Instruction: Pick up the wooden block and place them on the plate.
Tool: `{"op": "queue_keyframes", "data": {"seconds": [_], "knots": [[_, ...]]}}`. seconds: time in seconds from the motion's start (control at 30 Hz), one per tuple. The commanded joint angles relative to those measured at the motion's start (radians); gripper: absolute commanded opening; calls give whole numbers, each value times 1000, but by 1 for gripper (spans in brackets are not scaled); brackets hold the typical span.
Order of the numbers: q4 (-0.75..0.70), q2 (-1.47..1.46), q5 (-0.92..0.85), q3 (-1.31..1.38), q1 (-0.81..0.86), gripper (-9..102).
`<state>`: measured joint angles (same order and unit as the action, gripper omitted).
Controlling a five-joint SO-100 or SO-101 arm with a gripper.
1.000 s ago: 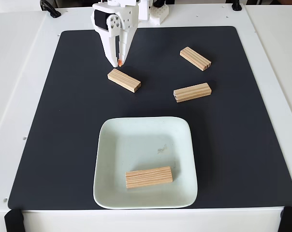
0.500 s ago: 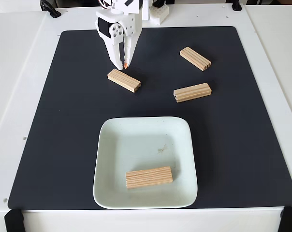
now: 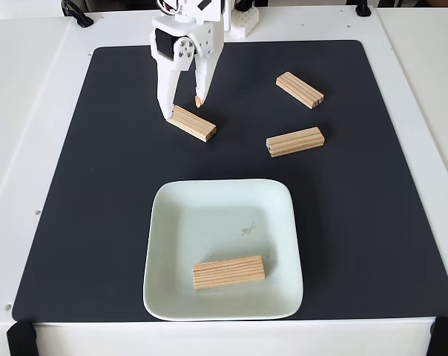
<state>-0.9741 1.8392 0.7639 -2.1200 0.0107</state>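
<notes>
In the fixed view three wooden blocks lie on the black mat: one [image 3: 191, 124] at upper left, one [image 3: 300, 90] at upper right, one [image 3: 295, 142] right of centre. Another wooden block [image 3: 228, 271] lies inside the plate [image 3: 165, 222], a pale mint square dish near the front. My white gripper [image 3: 182, 108] hangs open over the upper-left block's far end. Its white finger [image 3: 165, 100] reaches the block's left tip and the orange-tipped finger [image 3: 199, 87] stands just behind the block. Nothing is held.
The black mat [image 3: 98, 185] covers a white table [image 3: 24, 111]. The arm's white base [image 3: 242, 18] stands at the far edge. Black clamps sit at the front corners [image 3: 20, 337].
The gripper went from shut to open, its fingers spreading, and it dropped closer to the upper-left block. The blocks and the plate have not moved.
</notes>
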Motion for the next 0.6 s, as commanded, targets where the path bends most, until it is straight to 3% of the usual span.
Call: {"op": "queue_keyframes", "data": {"seconds": [0.0, 0.57], "knots": [[-5, 3, 12, 31, 3, 31], [3, -52, 3, 3, -17, 32]]}}
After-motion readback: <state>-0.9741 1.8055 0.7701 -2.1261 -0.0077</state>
